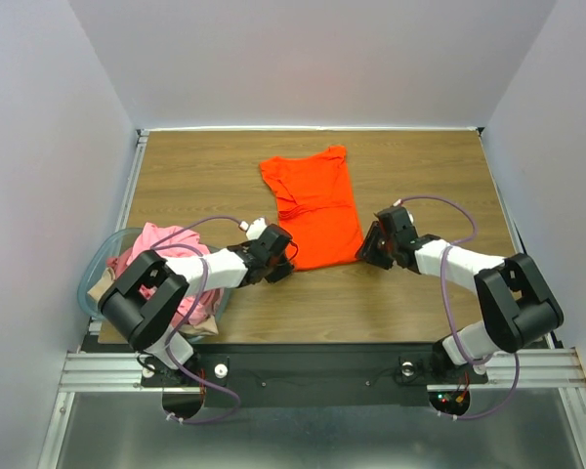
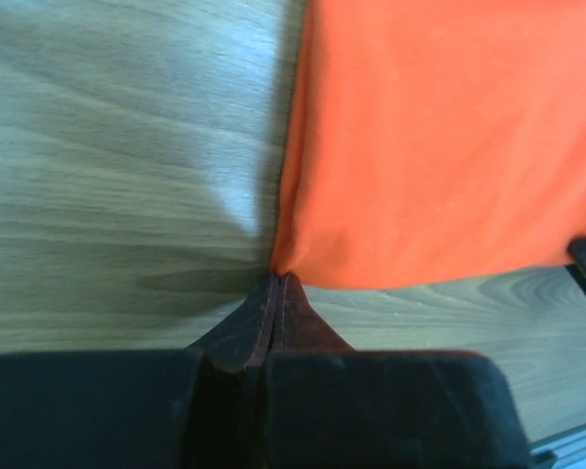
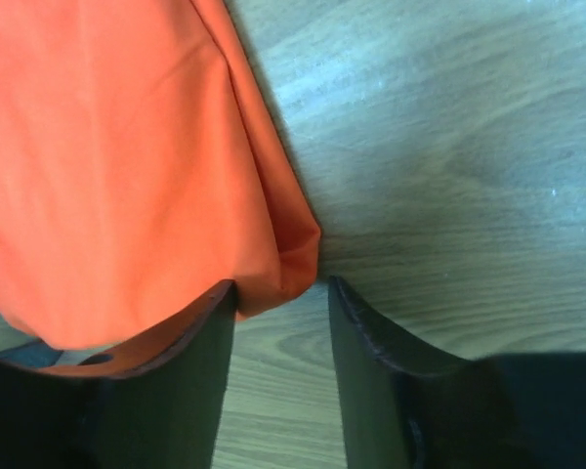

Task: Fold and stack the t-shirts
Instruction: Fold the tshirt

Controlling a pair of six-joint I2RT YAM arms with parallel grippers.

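The orange-red t-shirt (image 1: 314,207) lies flat in the middle of the table, its hem toward me. My left gripper (image 1: 289,257) is at the hem's near-left corner; in the left wrist view its jaws (image 2: 276,278) are shut, with the shirt's corner (image 2: 439,147) pinched at their tips. My right gripper (image 1: 370,251) is at the near-right corner. In the right wrist view it (image 3: 281,293) is open, with the shirt's corner (image 3: 127,176) lying between the fingers. Pink and beige t-shirts (image 1: 168,256) are heaped in the basket at the left.
The clear bluish plastic basket (image 1: 95,264) stands at the table's near-left corner, beside the left arm. Grey walls close in the table on three sides. Bare wood (image 1: 430,176) shows to the right of the shirt and to its left.
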